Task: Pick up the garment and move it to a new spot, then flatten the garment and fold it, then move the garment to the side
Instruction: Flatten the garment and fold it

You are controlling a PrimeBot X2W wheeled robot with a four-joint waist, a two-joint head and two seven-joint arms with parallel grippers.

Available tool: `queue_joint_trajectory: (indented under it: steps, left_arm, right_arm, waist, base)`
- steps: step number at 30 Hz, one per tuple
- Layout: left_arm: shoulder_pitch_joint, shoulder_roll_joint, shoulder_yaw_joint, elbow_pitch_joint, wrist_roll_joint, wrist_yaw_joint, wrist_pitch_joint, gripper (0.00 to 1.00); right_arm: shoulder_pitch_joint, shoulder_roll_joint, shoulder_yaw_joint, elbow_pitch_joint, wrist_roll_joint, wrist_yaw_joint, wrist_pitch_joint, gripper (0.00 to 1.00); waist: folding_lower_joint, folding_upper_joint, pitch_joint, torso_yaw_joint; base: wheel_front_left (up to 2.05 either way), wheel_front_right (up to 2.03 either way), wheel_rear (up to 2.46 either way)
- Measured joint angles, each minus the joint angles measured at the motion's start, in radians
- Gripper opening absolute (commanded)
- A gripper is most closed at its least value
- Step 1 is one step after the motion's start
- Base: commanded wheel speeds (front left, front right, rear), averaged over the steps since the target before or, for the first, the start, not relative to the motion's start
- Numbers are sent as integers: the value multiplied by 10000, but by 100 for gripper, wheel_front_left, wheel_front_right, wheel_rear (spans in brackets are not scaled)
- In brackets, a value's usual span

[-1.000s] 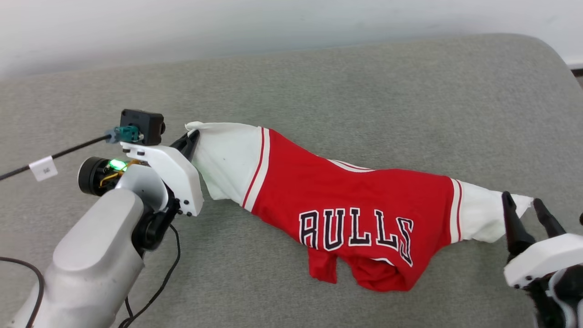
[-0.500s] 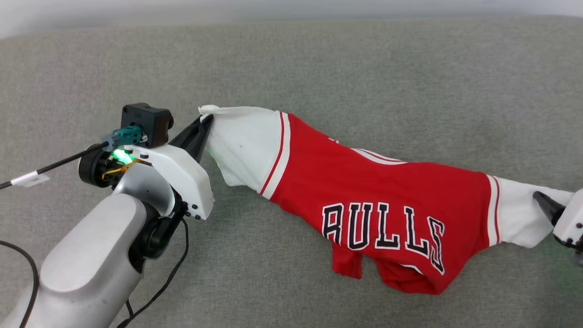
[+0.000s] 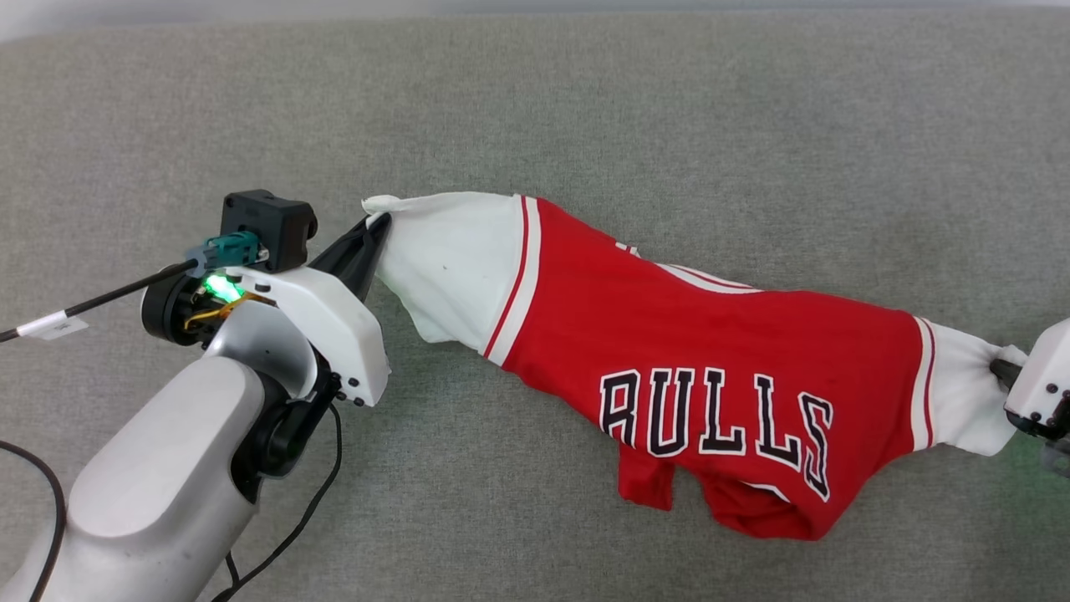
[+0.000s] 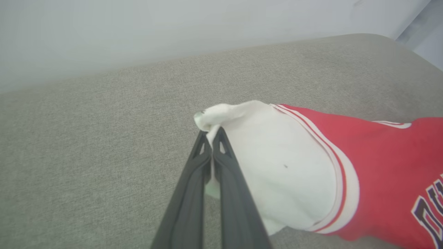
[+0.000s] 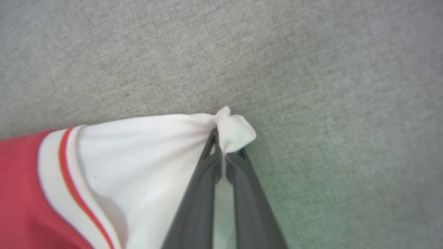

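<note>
The garment (image 3: 694, 334) is a red jersey T-shirt with white sleeves and black block lettering, stretched across the grey cushion from upper left to lower right in the head view. My left gripper (image 3: 376, 226) is shut on the tip of the left white sleeve (image 4: 277, 162), fingers pinching the cloth (image 4: 211, 135). At the right edge my right gripper (image 3: 1003, 369) is shut on the other white sleeve (image 5: 145, 155), its cuff bunched between the fingers (image 5: 224, 147). The shirt's lower hem (image 3: 752, 510) is crumpled under the lettering.
A grey fabric cushion (image 3: 585, 100) lies under everything, with a pale wall behind it (image 4: 138, 34). A black cable with a white tag (image 3: 50, 322) runs off to the left from the left wrist. The cushion's rounded corner (image 4: 398, 45) shows at the far right.
The right gripper closed on the right sleeve, which it only stood next to a second ago. The head camera shifted, and the shirt is now held by both grippers.
</note>
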Motion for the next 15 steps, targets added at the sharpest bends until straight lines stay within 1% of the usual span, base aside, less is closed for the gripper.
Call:
queue_joint_trajectory:
  steps: [5,11,15]
  left_arm:
    - [86,-17,40,167,-79,10,-176,0]
    - [130,-67,268,449,-94,182,-708,0]
    - [12,-84,510,838,-59,232,-1101,0]
  right_arm:
    - [98,-167,499,-48,-79,2,-832,0]
    - [27,-545,1152,-619,-188,4,-2173,0]
    - [-261,-690,1689,-905,-173,4,-2819,0]
  waist:
    - [0,0,-460,-87]
    - [0,0,-1249,-182]
    - [0,0,-1833,-219]
  base:
    - [0,0,0]
    - [0,0,0]
    - [0,0,0]
